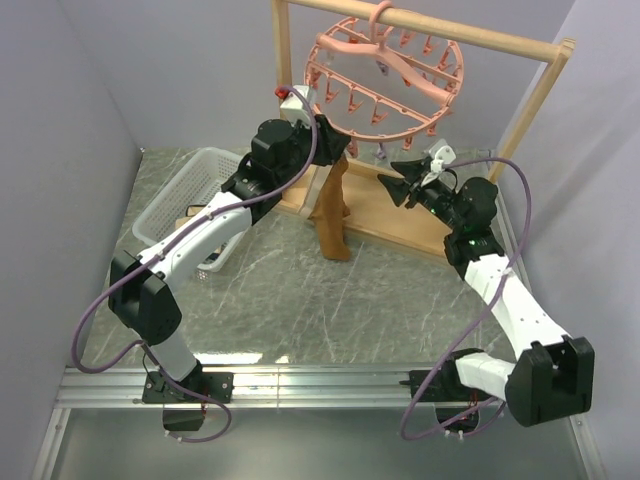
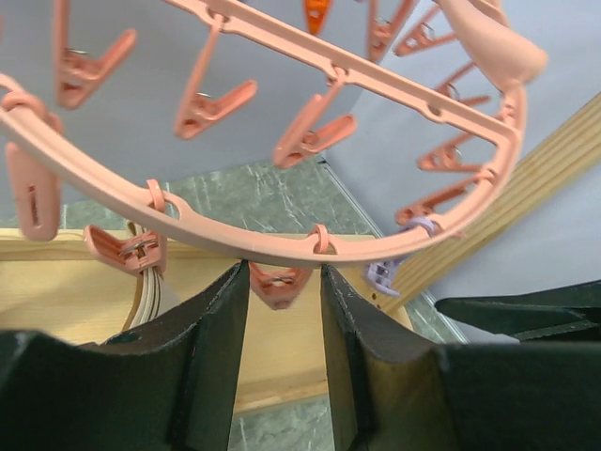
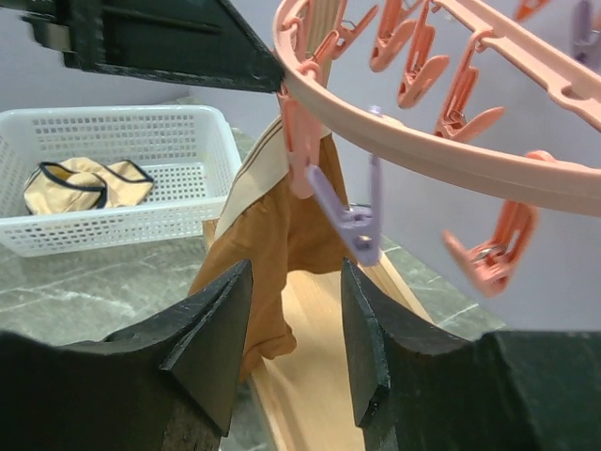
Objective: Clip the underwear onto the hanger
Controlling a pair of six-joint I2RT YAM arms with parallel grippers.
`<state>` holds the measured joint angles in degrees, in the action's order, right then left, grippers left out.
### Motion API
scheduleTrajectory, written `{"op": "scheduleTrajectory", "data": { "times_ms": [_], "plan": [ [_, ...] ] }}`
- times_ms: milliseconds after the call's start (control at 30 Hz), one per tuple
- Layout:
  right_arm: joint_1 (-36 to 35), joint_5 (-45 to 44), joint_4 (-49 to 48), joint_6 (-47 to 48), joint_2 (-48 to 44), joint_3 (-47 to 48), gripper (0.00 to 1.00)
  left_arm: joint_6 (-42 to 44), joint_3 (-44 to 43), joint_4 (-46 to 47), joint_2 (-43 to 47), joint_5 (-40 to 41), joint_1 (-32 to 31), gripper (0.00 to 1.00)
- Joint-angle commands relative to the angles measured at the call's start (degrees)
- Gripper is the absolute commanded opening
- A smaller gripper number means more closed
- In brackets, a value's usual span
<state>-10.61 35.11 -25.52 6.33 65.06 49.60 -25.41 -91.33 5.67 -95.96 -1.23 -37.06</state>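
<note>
The salmon-pink round hanger (image 1: 385, 75) hangs by its hook from the wooden rail. The brown underwear (image 1: 332, 210) hangs from one pink clip (image 3: 299, 150) on the ring's near left side, its tan waistband slanting down its left side, its lower end clear of the table. My left gripper (image 1: 322, 128) is open with its tips up against the ring's underside (image 2: 282, 246); an empty pink clip (image 2: 279, 282) hangs between the jaws. My right gripper (image 1: 402, 182) is open and empty, below the ring and to the right of the underwear (image 3: 272, 225), with a purple clip (image 3: 352, 211) just above it.
The wooden rack has a top rail (image 1: 480, 40), side posts and a flat base board (image 1: 395, 215) under the hanger. A white mesh basket (image 1: 195, 190) stands at the left and holds a beige garment with dark trim (image 3: 84, 183). Grey walls close in both sides.
</note>
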Motion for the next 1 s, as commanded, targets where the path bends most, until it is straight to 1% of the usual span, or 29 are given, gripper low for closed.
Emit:
{"op": "scheduleTrajectory", "data": {
  "times_ms": [0,133,267,467,533,633,667,767,867,967],
  "plan": [
    [0.2,-0.4,-6.4,-1.5,3.4,2.8,0.50,-1.0,-1.8,3.8,1.1,0.5,0.8,0.42],
    [0.2,-1.9,-9.1,-1.8,6.7,5.2,0.51,-1.3,-1.2,4.1,1.1,0.6,0.8,0.42],
    [0.1,-0.3,-10.9,-2.1,9.6,7.6,0.53,-1.4,-0.7,4.9,1.0,-0.3,1.1,0.42],
    [-2.2,0.2,-13.6,-1.1,13.8,9.7,0.54,-1.4,-0.6,4.6,1.4,-0.8,1.6,0.42],
    [-2.3,0.3,-14.4,-0.8,14.7,10.0,0.52,-1.5,-0.3,4.6,1.7,-1.1,1.8,0.42],
    [-2.4,0.8,-14.9,-0.4,15.4,10.1,0.45,-1.6,0.1,4.6,2.1,-1.4,2.0,0.42],
    [-2.6,1.1,-15.1,-0.3,15.5,10.0,0.40,-1.7,0.4,4.7,2.2,-1.6,2.3,0.42],
    [-3.1,1.9,-15.3,0.4,15.2,9.5,0.33,-3.0,1.4,5.6,2.8,-3.4,2.9,0.41],
    [-3.5,1.5,-15.2,1.1,14.9,9.0,0.32,-4.9,3.2,7.8,4.1,-6.8,3.4,0.41],
    [-3.8,1.2,-15.3,1.1,14.9,9.0,0.30,-5.6,4.0,7.7,5.3,-9.2,3.5,0.41]
  ]
}}
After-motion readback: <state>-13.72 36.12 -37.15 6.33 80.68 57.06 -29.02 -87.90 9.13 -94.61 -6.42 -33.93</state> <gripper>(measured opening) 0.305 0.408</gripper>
